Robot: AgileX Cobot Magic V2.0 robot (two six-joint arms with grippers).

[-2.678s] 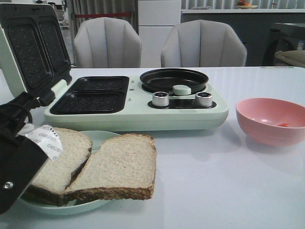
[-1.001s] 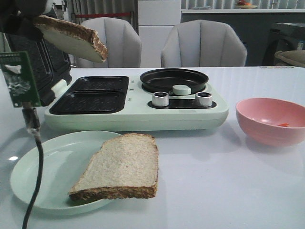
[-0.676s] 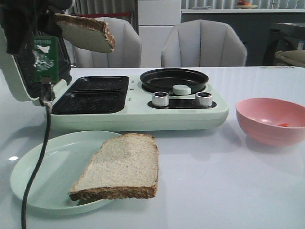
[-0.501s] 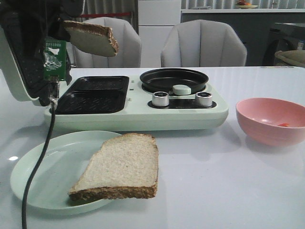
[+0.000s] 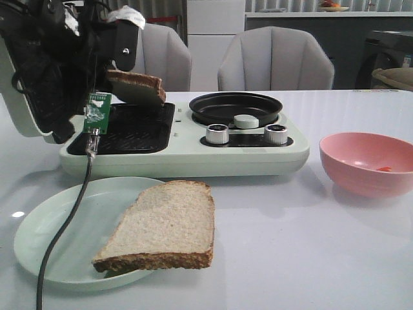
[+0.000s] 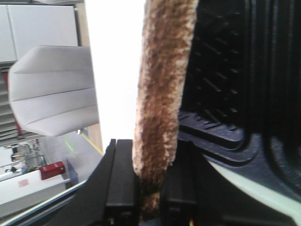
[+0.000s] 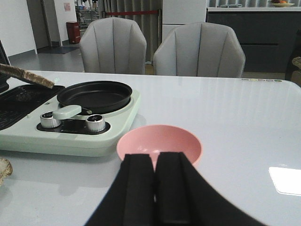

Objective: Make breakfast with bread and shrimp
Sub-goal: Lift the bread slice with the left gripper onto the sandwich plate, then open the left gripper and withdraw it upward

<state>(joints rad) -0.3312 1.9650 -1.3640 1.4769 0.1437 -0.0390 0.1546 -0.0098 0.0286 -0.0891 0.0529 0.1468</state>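
Left gripper (image 6: pixel 149 200) clamps bread slice (image 5: pixel 137 87) by one edge over grill tray (image 5: pixel 129 126); floppy slice may land crooked; right gripper (image 7: pixel 155 188) closed, empty.

- The bread slice (image 5: pixel 164 226) on the plate has a matt, porous crumb and a rough brown crust.
- The plate (image 5: pixel 58 226) looks smooth and faintly glossy, pale green.
- The grill plates (image 5: pixel 129 126) are matt black and ribbed.
- The knobs (image 5: pixel 217 134) look like shiny metal.
- The pink bowl (image 5: pixel 368 161) looks like smooth plastic.
- The tabletop (image 5: pixel 310 245) is glossy white.
- The chairs (image 5: pixel 274 61) look like matt grey upholstery.
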